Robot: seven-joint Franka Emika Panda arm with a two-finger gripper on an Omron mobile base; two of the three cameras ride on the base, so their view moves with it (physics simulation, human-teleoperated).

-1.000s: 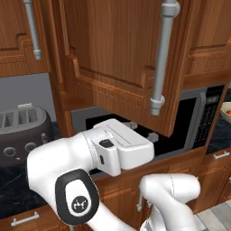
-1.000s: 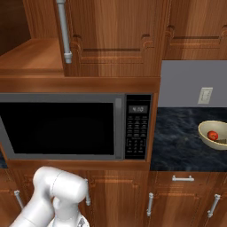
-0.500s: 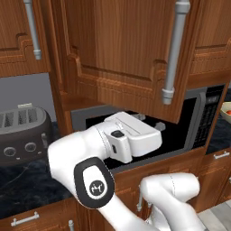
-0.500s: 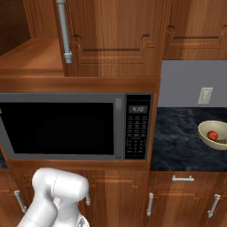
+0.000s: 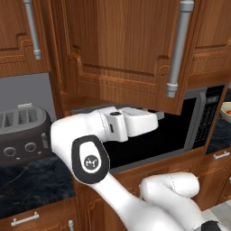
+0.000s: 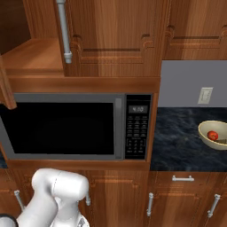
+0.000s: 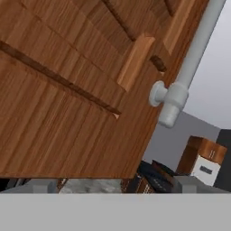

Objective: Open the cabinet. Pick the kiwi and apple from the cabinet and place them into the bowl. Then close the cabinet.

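cabinet [image 5: 131, 54]: biggest thing here, reddish-brown wood wall unit above the microwave. Its left door is swung out toward the cameras; in the right base view the open bay shows a bare wooden shelf at the upper left.
door handle [image 5: 177, 49]: long silver bar running down the edge of the open door. The hand view has it close up, crossing the upper right (the foot of the bar and its round mount are clearly visible).
microwave [image 6: 80, 126]: dark glass front, control panel on its right side, sitting right under the cabinet.
arm [image 5: 108, 131]: white, reaching forward in front of the microwave and just below the open door's bottom edge.
toaster [image 5: 22, 135]: grey, on the dark counter at the left of the left base view.
bowl [image 6: 215, 135]: cream, on the dark counter well to the right of the microwave, partly cut off by the frame edge.
apple [image 6: 213, 135]: small red fruit lying inside the bowl.
kiwi: can't pick it out for sure, maybe the dull bit beside the apple, too small to tell.
gripper: fingers stand wide apart, holding nothing.
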